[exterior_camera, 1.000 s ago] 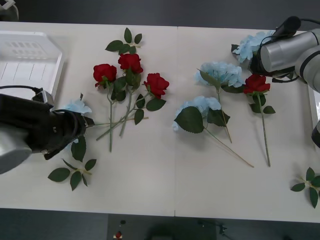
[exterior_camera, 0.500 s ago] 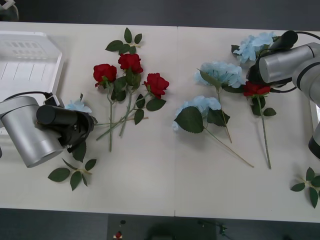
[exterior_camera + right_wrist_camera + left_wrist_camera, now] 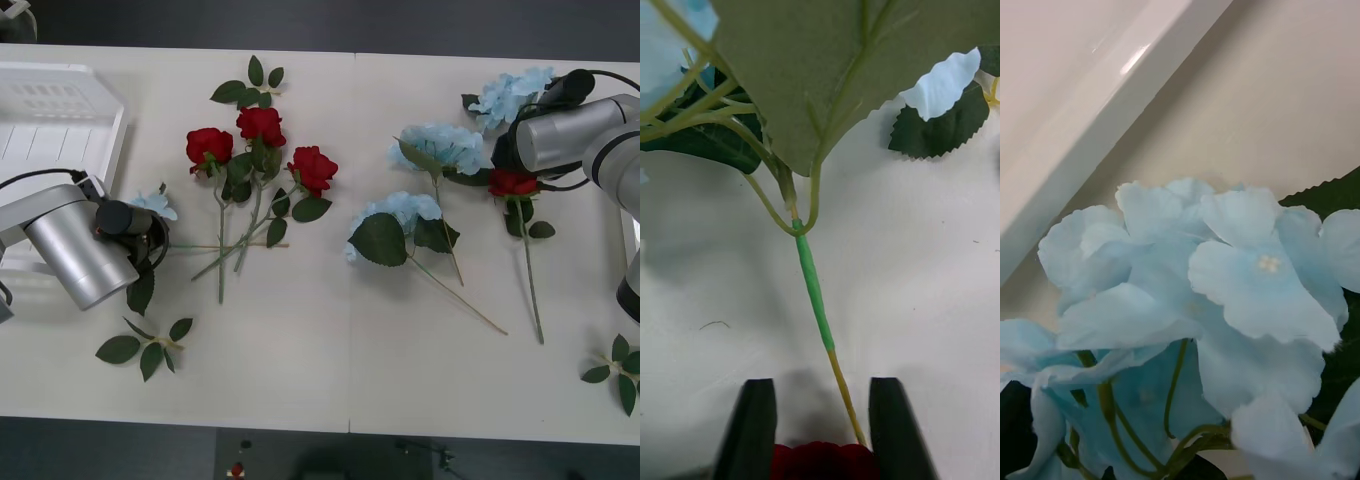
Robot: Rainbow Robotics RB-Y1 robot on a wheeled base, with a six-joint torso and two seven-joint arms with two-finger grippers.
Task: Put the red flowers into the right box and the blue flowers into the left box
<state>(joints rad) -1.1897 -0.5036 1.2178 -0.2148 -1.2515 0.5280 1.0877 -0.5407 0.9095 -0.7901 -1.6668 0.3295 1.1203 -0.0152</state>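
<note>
Right gripper (image 3: 822, 397): black fingers (image 3: 752, 427) held apart, a deep-red bloom filling the gap between them at the right wrist view's edge, cut off there. Hard to make out whether the pads pressed it. Crossed by a thin stem, green-wrapped then yellowish, running from that bloom up to a big dark leaf and pale blue petals. In the front view, hovered at the far right over the fourth artificial red rose (image 3: 512, 182), half covering its head; long stem trailing toward the near side.

Left gripper (image 3: 150, 222): tucked under its own silver wrist at the left; could not tell whether open or closed. Sat right at a fluffy sky-blue artificial flower head (image 3: 1225, 285), mostly hidden in the front view, just beside the near right corner of the white slotted plastic basket (image 3: 60, 130).

Farther out: three more red roses (image 3: 260, 122) clustered left of centre, stems crossing. Three other blue heads (image 3: 440, 145) on the right half, the farthest partly behind the right arm. Loose green leaf sprigs (image 3: 150, 345) scattered on the white table (image 3: 330, 350). Smooth white box (image 3: 630, 225) at the right edge, only a sliver, cut off.
</note>
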